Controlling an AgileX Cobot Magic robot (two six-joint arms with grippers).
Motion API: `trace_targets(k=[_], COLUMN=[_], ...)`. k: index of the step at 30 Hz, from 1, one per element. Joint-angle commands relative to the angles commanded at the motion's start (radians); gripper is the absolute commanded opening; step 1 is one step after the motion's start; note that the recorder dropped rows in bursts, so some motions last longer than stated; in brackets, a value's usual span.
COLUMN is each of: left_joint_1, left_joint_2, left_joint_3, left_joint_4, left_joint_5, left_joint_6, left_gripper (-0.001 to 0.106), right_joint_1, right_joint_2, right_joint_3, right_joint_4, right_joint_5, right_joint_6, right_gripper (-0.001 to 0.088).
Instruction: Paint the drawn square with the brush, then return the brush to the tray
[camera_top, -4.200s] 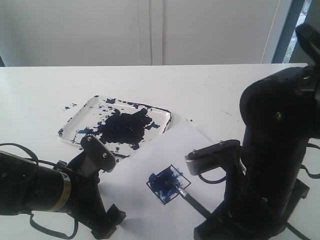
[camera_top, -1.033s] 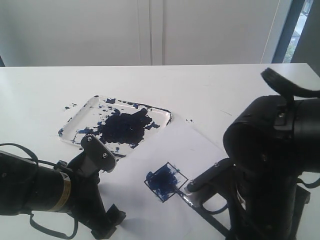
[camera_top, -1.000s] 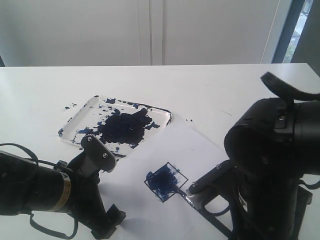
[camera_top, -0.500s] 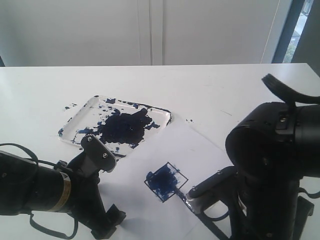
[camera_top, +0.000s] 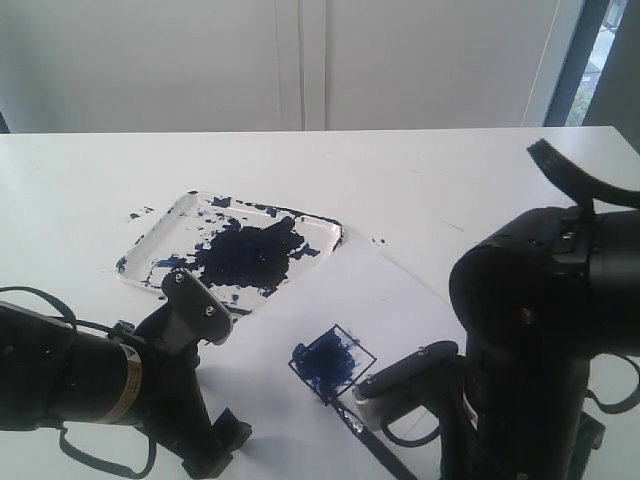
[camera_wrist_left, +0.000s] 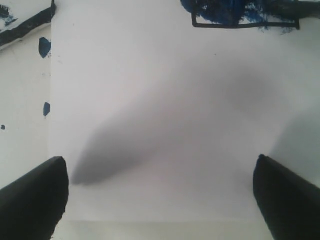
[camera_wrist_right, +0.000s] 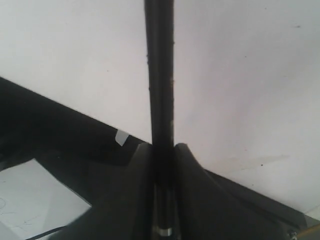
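The drawn square (camera_top: 333, 362) on the white paper (camera_top: 385, 290) is smeared with dark blue paint; its near edge shows in the left wrist view (camera_wrist_left: 245, 17). My right gripper (camera_top: 368, 392) is shut on the black brush (camera_top: 362, 432), whose tip lies on the paper just inside the square's near corner. In the right wrist view the brush handle (camera_wrist_right: 160, 75) runs straight out from between the closed fingers (camera_wrist_right: 187, 165) of that gripper (camera_wrist_right: 161, 155). My left gripper (camera_wrist_left: 160, 200) is open over bare paper, at the lower left of the exterior view (camera_top: 215, 445). The paint-splattered tray (camera_top: 170, 225) sits behind it.
Both arms crowd the near side of the white table (camera_top: 450, 170). The tray's dark rim (camera_wrist_left: 25, 22) and paint spots on the table show beside the paper's edge in the left wrist view. A small paint spatter (camera_top: 380, 241) lies right of the tray.
My right gripper has moved left with the brush, so the tip has slid within the square toward its near corner. The left arm is still.
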Motion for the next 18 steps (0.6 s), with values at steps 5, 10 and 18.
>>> trace_targets(k=[5,10,18], left_joint_1=[0.0,0.0,0.0], left_joint_2=[0.0,0.0,0.0], left_joint_3=[0.0,0.0,0.0], left_joint_4=[0.0,0.0,0.0], left_joint_5=[0.0,0.0,0.0], left_joint_6=[0.0,0.0,0.0], left_gripper=[0.105,0.105,0.105], right_joint_1=[0.0,0.0,0.0], right_joint_2=[0.0,0.0,0.0], right_joint_3=[0.0,0.0,0.0], right_joint_4=[-0.102,-0.235,-0.194], right_joint_5=[0.018,0.056,0.019], right_joint_6=[0.064,0.125,0.103], right_gripper=[0.0,0.0,0.0])
